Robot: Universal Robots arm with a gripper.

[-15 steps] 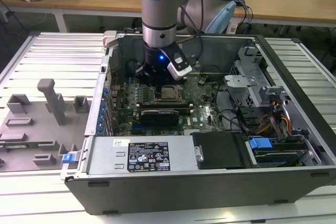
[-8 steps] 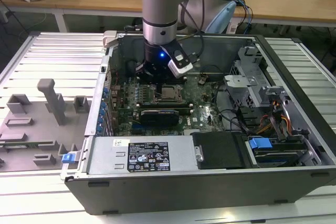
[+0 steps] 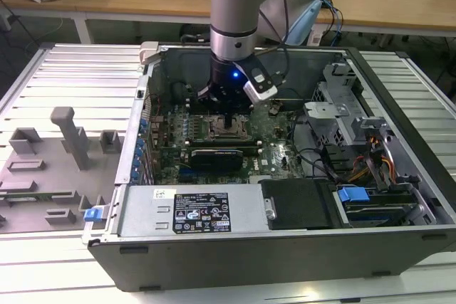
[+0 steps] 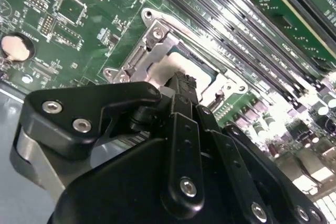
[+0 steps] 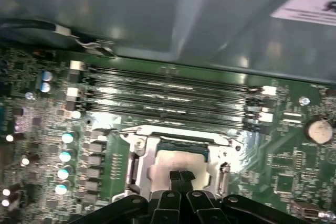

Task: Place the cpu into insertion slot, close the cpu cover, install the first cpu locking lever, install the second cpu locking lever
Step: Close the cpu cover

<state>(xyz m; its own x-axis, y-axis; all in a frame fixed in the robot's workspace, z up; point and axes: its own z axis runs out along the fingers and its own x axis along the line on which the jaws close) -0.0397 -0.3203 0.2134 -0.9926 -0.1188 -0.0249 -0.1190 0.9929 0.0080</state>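
Note:
The insertion slot [image 5: 137,150] sits on the green board beside the long black memory slots. Inside it lies the cpu [image 5: 163,162], its pale silver top facing up. The cpu cover [image 5: 223,174], a grey metal frame, lies flat around the chip. My gripper [image 5: 181,176] is shut, its two black fingers pressed together with nothing between them, and their tips rest on or just above the middle of the cpu. In the second wrist view the gripper [image 4: 181,80] hides part of the cpu [image 4: 160,69] and slot [image 4: 156,34]. In the exterior view the gripper [image 3: 229,120] points straight down into the slot [image 3: 226,132].
The board lies in an open computer case [image 3: 285,247] with tall walls all round. Memory slots [image 5: 168,95] run alongside the socket. A drive cage and cables [image 3: 356,154] stand at the exterior view's right. A grey fixture tray [image 3: 50,169] sits outside the case.

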